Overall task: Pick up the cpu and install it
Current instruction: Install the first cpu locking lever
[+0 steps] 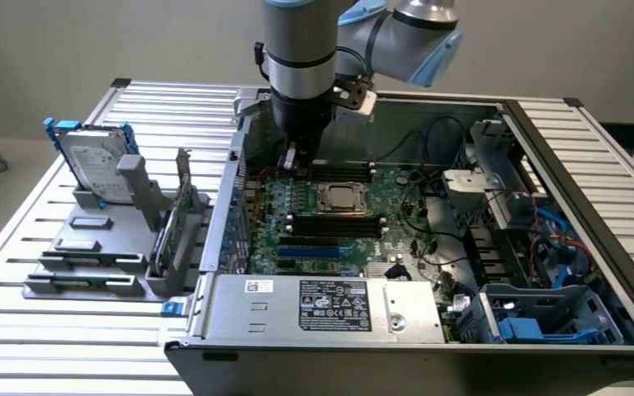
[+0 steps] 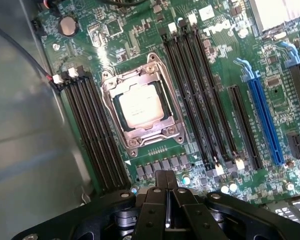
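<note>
While hanging inside the open computer case (image 1: 581,247) over the motherboard (image 1: 328,223), gripper (image 1: 291,162) sits with fingers (image 2: 166,192) pressed together and holding nothing. Cpu (image 2: 138,106) seated flat in its socket frame (image 2: 140,107), silver top showing through the frame's opening, edges tucked under the metal. Flanked on both sides by banks of black memory slots (image 2: 200,95), with blue expansion slots (image 2: 264,117) beyond. Seen from the exterior view, cpu (image 1: 342,198) near the board's middle, gripper just off toward that view's left and a little further back, not touching it.

Fingertips hard to make out from outside, dark against the shadowed case wall. Arm (image 1: 300,49) cut off at the top edge. Gripper body cropped by the wrist picture's edge. Power supply (image 1: 333,305) covering the near strip of the board. Outside the case, hard drive (image 1: 88,161) with blue brackets upright in a grey fixture (image 1: 86,256) on the slatted table (image 1: 30,330).
</note>
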Controlling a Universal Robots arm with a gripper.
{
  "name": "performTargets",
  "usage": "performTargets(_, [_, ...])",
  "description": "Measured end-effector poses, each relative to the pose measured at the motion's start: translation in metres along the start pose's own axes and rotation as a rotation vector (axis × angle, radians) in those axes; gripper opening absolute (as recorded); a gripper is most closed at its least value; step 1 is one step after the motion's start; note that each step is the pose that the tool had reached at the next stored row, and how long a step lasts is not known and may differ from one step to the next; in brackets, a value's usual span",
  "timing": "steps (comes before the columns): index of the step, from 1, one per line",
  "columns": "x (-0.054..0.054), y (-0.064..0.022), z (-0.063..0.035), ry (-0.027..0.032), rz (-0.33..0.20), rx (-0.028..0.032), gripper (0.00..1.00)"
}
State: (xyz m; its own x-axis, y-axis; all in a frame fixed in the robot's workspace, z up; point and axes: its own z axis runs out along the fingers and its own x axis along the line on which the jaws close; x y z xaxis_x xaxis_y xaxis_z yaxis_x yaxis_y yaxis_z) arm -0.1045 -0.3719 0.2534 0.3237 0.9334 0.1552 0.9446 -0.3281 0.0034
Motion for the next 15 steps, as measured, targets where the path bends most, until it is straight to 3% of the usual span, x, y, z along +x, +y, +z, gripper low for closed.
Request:
performTargets(4, [0.0000, -0.0001, 0.0003, 0.0024, -0.043, -0.0324, 0.11])
performTargets(6, [0.0000, 0.0000, 0.0004, 0.0014, -0.066, -0.0441, 0.11])
performTargets(8, [0.0000, 0.0000, 0.0005, -0.0083, -0.091, -0.0473, 0.11])
performTargets(12, [0.0000, 0.0000, 0.0007, -0.0302, -0.144, -0.0471, 0.11])
performTargets(15, [-0.0001, -0.0001, 0.0007, -0.0351, -0.185, -0.0431, 0.11])
